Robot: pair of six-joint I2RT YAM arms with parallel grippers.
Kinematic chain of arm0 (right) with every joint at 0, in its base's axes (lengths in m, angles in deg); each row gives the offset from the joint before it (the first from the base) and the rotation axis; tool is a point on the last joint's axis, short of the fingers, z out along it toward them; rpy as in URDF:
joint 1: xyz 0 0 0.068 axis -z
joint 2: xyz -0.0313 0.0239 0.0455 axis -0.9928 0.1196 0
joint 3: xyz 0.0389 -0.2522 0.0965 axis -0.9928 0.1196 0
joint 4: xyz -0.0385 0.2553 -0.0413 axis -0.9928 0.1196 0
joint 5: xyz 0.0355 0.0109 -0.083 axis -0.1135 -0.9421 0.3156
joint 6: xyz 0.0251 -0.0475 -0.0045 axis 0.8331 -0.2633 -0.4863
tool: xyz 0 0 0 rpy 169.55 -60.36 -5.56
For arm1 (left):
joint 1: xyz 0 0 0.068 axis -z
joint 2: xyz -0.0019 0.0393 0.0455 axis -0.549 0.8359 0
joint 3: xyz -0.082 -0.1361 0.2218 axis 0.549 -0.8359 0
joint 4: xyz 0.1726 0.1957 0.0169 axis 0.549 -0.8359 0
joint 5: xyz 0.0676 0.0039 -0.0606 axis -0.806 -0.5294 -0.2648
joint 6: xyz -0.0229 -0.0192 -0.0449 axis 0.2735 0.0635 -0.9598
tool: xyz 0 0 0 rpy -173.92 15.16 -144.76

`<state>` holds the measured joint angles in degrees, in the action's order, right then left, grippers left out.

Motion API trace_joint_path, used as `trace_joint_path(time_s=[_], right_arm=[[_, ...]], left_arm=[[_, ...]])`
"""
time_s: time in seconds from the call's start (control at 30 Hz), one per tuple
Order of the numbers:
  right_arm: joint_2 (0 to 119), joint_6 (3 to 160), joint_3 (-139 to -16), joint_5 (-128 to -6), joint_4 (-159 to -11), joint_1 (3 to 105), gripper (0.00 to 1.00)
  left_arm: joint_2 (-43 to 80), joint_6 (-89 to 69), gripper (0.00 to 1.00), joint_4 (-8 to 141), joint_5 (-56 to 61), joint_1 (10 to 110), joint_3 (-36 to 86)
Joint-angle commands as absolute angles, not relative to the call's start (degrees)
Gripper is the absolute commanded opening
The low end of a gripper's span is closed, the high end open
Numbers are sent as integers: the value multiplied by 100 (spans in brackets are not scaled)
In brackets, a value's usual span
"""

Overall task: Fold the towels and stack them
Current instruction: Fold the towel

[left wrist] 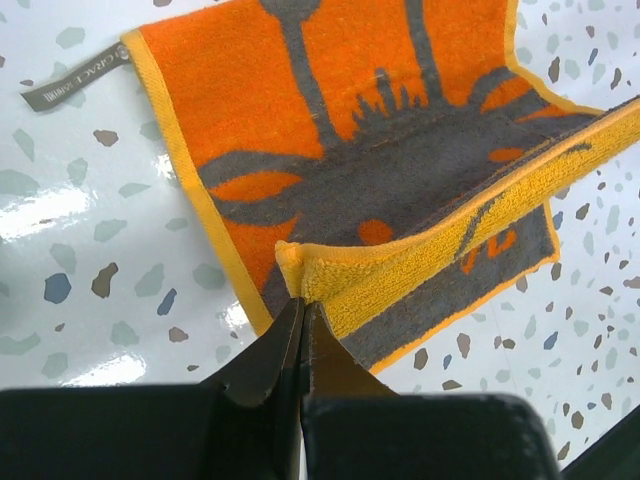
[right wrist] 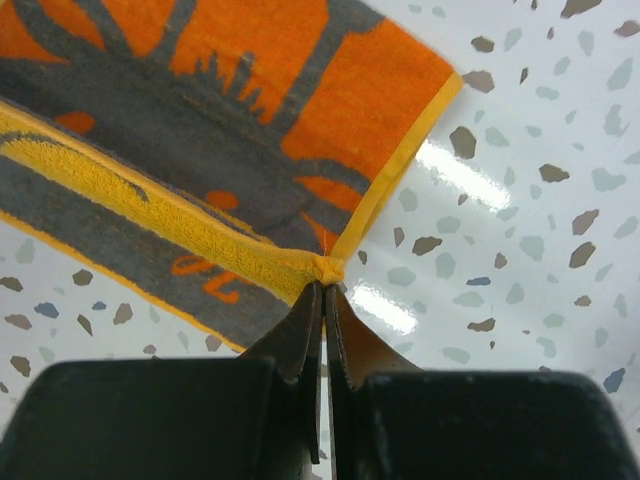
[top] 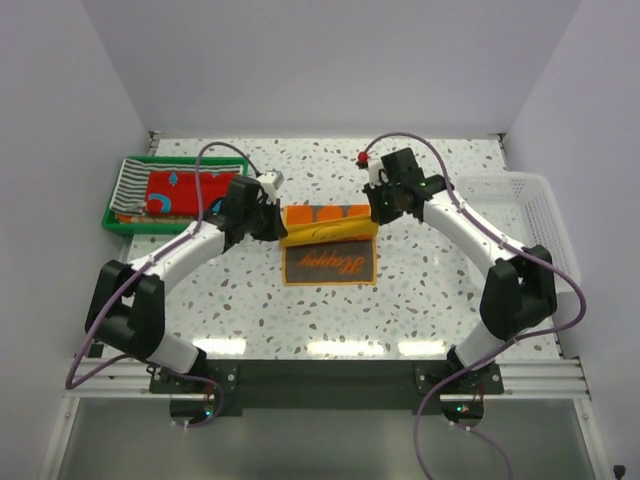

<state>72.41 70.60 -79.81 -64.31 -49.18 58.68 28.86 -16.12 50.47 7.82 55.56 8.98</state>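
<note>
Speckled white table (top: 430, 290), pale walls around. Gripped the orange towel (top: 330, 262) in the middle of it, one yellow edge lifted off. Pinched the left corner tight in the left gripper (left wrist: 300, 302), the right corner in the right gripper (right wrist: 325, 285).

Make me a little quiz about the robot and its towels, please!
1. True or false: the left gripper and the right gripper are both pinching the orange towel.
2. Fill in: the white basket stands on the robot's ___ side.
3. Where is the red towel? A) in the green tray B) in the white basket C) held by the right gripper

Key: 1 true; 2 right; 3 A.
</note>
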Motion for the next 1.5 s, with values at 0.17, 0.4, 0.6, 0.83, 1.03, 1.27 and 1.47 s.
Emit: trace_joint_path(time_s=[0.17, 0.4, 0.6, 0.83, 1.03, 1.27, 1.47], right_arm=[[7102, 7138, -7022, -6347, -5225, 5870, 0], [7234, 7199, -6714, -6505, -5340, 5826, 0], [6980, 7427, -6459, -6970, -5226, 5755, 20], [6198, 8068, -5529, -7217, -5155, 5421, 38], [5320, 8763, -4956, -6972, -5436, 5421, 44], [5387, 8930, -5351, -6312, -5770, 5413, 43], [6257, 9194, -5720, -6365, -6271, 5421, 32]], left_arm=[[3066, -1666, 1, 5330, 884, 5623, 270], [3040, -1824, 16, 5419, 850, 5799, -11], [2417, -2035, 52, 5331, 779, 5817, -494], [1073, -2658, 75, 5208, 709, 6230, -1320], [53, -3414, 91, 5260, 403, 6265, -1831], [455, -3749, 76, 5410, 155, 6300, -1357], [1570, -3522, 51, 5683, 225, 6441, -523]])
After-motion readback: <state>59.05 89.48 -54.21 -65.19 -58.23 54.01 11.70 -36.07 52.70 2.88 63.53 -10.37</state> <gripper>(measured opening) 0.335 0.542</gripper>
